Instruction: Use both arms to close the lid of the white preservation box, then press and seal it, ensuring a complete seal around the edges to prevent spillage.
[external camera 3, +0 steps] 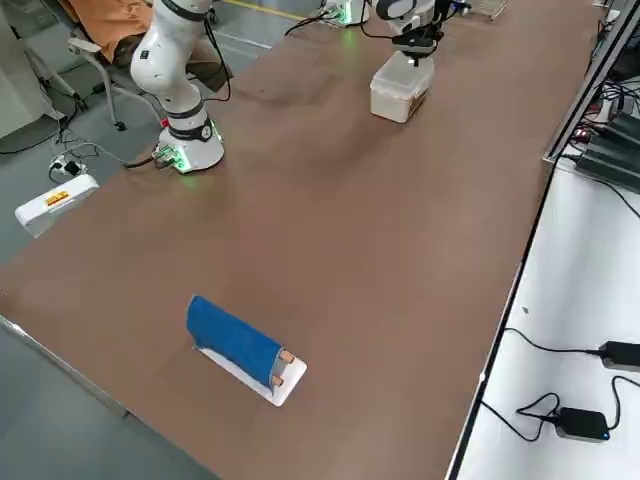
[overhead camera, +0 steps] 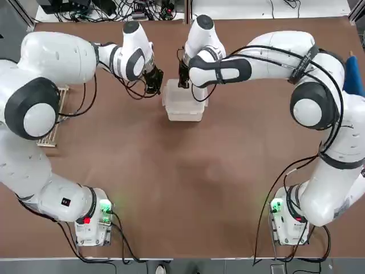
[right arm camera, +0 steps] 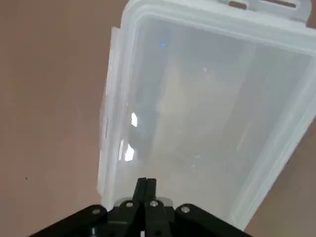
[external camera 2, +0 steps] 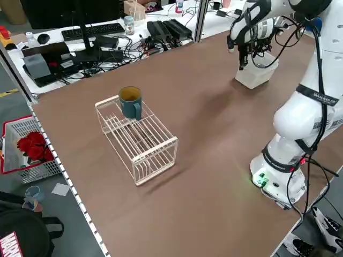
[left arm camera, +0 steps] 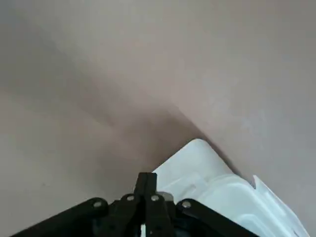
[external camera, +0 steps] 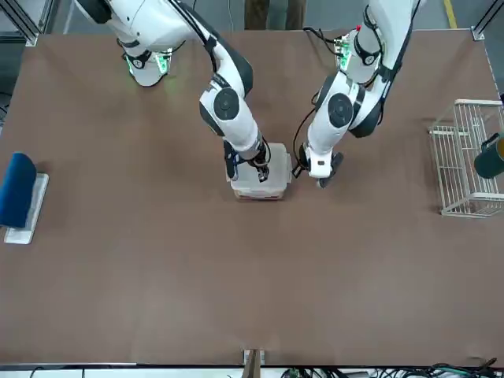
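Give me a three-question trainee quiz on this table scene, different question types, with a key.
1. True or false: the lid of the white preservation box is down on the box.
2. Which gripper is over the lid?
A. left gripper
B. right gripper
C. neither
3. Fill in: the teal mug sits on the ____.

Key
1. True; the lid lies flat on the box.
2. B; the right gripper, jaws shut, is over the lid near one end, while the left gripper, jaws shut, is beside the box's corner.
3. White wire rack.
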{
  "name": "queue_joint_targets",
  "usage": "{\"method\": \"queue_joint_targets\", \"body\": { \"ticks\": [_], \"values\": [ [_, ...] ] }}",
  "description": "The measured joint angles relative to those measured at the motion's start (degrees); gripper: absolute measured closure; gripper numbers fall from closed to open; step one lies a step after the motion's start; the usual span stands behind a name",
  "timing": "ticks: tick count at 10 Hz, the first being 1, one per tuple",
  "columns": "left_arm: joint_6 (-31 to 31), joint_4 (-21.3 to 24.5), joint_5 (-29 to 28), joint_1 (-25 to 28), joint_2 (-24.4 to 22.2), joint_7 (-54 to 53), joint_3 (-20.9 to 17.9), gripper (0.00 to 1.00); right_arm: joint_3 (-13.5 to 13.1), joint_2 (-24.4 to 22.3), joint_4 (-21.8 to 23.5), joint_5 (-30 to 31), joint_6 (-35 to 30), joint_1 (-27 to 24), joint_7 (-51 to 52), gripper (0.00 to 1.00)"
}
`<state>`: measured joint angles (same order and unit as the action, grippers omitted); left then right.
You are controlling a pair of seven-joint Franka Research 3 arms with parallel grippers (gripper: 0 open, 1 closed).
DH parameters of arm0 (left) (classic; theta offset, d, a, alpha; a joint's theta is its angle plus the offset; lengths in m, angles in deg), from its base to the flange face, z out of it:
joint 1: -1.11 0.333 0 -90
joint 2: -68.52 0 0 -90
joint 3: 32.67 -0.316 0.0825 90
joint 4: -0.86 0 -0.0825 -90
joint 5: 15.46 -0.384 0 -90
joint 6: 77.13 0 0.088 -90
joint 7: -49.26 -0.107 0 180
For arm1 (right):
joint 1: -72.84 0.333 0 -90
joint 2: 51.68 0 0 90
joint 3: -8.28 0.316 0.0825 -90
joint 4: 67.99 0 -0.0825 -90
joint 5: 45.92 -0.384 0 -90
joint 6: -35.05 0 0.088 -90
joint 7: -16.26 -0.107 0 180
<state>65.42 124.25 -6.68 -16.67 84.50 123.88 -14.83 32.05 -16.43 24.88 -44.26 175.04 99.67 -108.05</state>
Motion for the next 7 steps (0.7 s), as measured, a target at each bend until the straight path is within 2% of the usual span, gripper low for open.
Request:
{"method": "queue_joint_targets", "body": {
  "ticks": [7],
  "values": [
    [1.56,-0.28,0.11,-0.14,0.62,0.02,0.06,0.99,-0.01,0.01,0.00,0.26,0.07,0.00,-0.14,0.99]
  ]
}}
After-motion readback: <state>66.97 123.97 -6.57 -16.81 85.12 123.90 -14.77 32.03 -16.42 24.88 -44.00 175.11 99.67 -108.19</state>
